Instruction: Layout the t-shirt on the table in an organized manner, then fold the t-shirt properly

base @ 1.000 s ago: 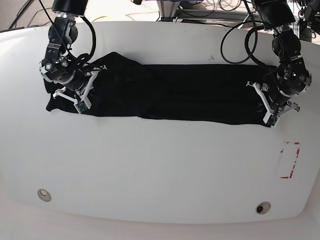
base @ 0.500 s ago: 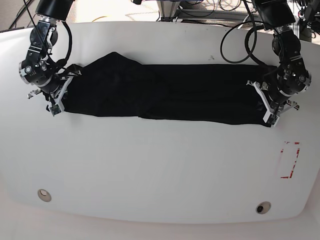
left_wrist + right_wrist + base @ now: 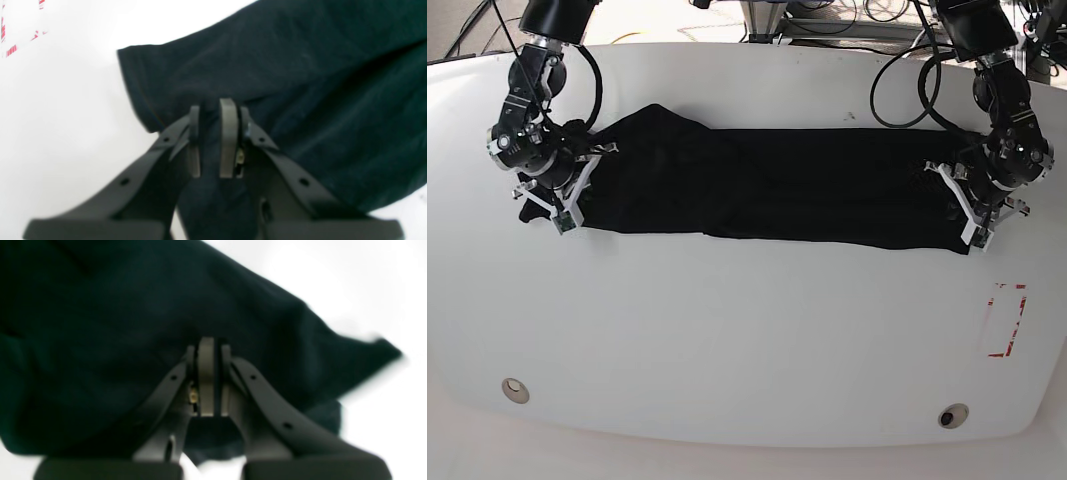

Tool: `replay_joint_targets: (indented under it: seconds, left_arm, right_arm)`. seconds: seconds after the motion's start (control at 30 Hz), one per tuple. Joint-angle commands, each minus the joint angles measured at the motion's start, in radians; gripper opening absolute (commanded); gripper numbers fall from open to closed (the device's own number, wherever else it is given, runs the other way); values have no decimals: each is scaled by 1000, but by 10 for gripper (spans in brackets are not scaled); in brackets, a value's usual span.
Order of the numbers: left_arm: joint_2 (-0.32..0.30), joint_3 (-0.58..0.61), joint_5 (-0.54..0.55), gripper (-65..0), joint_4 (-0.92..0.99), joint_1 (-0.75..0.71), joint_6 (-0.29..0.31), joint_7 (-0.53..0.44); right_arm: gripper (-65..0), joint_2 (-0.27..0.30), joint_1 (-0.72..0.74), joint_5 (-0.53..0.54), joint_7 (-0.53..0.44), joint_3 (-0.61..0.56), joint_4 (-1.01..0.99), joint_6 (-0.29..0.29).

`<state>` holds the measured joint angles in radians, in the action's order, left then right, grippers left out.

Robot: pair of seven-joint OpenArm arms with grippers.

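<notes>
Shirt (image 3: 827, 185) strip-like on table (image 3: 727, 330), left pincer (image 3: 211, 138) slightly apart, right pincer (image 3: 215, 376) seemingly together

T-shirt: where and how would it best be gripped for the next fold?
Probably at the black t-shirt's near-right corner in the base view, pinched from above by the left gripper: the shirt lies as a flat, wide strip, and its edge there borders bare table.

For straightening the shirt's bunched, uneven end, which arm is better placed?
Right, I'd judge. Its claw is over that end of the t-shirt, where a corner juts out past the layer below. The left claw is over the opposite, neater end.
</notes>
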<state>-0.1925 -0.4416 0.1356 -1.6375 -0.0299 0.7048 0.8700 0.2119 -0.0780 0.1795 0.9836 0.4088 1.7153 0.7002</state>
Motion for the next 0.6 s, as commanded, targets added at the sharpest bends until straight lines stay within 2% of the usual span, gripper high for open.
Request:
replay_joint_targets:
  seconds: [0.0, 0.23, 0.33, 0.43, 0.57]
  left_arm:
    - [-23, -29, -4, -560, 23, 40, -7, -2]
    - [-61, -133, 22, -371, 144, 123, -7, 61]
    - [-74, -156, 46, -319, 191, 157, -7, 97]
    - [-109, -156, 78, -301, 230, 181, -7, 136]
    - [-129, -156, 189, -300, 303, 198, -7, 168]
  right_arm:
    - [-623, 14, 22, 4, -52, 2, -65, -2]
    - [-623, 19, 33, 4, -148, -54, -197, -2]
    - [-623, 21, 31, 4, -153, -54, -211, -2]
    - [-623, 22, 31, 4, -153, -54, -212, -2]
    - [-623, 22, 31, 4, -153, -55, -214, -2]
